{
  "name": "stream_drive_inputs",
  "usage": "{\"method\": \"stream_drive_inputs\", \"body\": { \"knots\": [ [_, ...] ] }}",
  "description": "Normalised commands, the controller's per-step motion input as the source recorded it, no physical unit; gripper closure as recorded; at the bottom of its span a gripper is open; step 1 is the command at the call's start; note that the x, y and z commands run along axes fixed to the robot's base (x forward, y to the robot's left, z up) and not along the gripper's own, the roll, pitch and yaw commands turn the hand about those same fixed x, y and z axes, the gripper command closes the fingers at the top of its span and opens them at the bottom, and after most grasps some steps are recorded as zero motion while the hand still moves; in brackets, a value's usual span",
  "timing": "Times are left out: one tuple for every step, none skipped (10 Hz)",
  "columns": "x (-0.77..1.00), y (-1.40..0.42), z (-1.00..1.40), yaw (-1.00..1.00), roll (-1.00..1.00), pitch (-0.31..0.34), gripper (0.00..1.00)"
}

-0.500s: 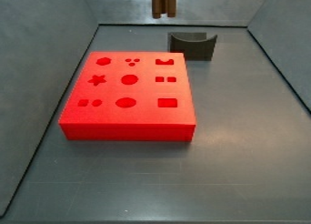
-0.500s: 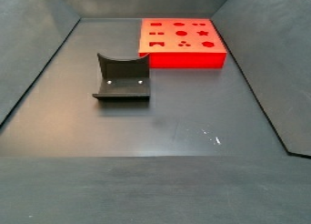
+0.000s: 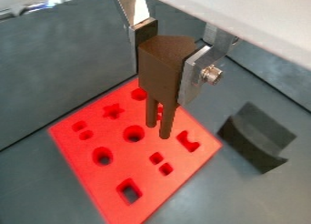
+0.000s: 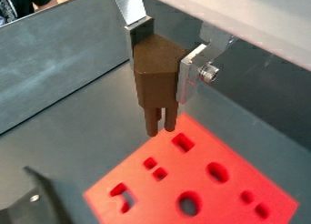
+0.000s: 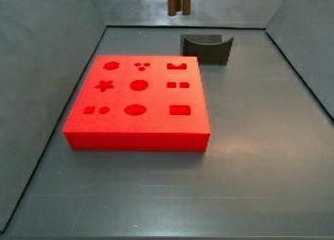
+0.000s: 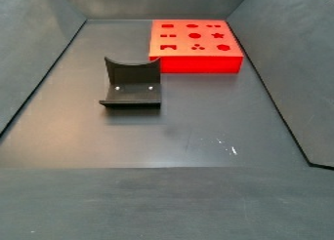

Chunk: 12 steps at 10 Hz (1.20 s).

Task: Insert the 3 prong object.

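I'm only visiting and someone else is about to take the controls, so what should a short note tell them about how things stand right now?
Gripper: jaws shut on the small brown three-prong piece, held high with prongs pointing down.
Flat red board with shaped holes: lying on the grey floor, below the piece in both wrist views.
Dark grey block with a curved notch: beside the board, apart from it.
Done: piece picked up.
Left: line up with its matching hole, lower, insert, release.

The dark grey floor (image 5: pixel 248 176) holds a red board (image 5: pixel 137 102) and a dark block (image 5: pixel 206 47). The gripper (image 3: pixel 165 77) hangs above, holding the 3 prong object (image 3: pixel 159 77).
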Motion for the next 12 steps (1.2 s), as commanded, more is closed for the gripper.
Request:
{"method": "stream_drive_inputs", "body": {
  "knots": [
    [0.00, 1.00, -0.16, 0.05, -0.04, 0.000, 1.00],
    [-0.08, 0.60, -0.37, 0.57, -0.08, -0.149, 1.00],
    [0.00, 0.22, -0.30, 0.87, -0.05, -0.146, 1.00],
    [-0.01, 0.00, -0.25, 1.00, 0.00, -0.060, 1.00],
    [-0.01, 0.00, -0.23, 1.00, 0.00, -0.047, 1.00],
    [-0.01, 0.00, -0.23, 1.00, 0.00, -0.047, 1.00],
    [-0.01, 0.00, -0.21, 1.00, 0.00, -0.044, 1.00],
    [-0.01, 0.00, -0.19, 1.00, 0.00, -0.037, 1.00],
    [-0.09, 0.23, -0.22, 0.95, 0.00, -0.024, 1.00],
    [-0.45, 0.68, -0.41, 0.50, -0.08, -0.070, 1.00],
    [-0.59, 0.83, -0.40, 0.27, -0.07, -0.049, 1.00],
    [-0.59, 0.82, -0.39, 0.28, -0.07, -0.049, 1.00]
  ]
}}
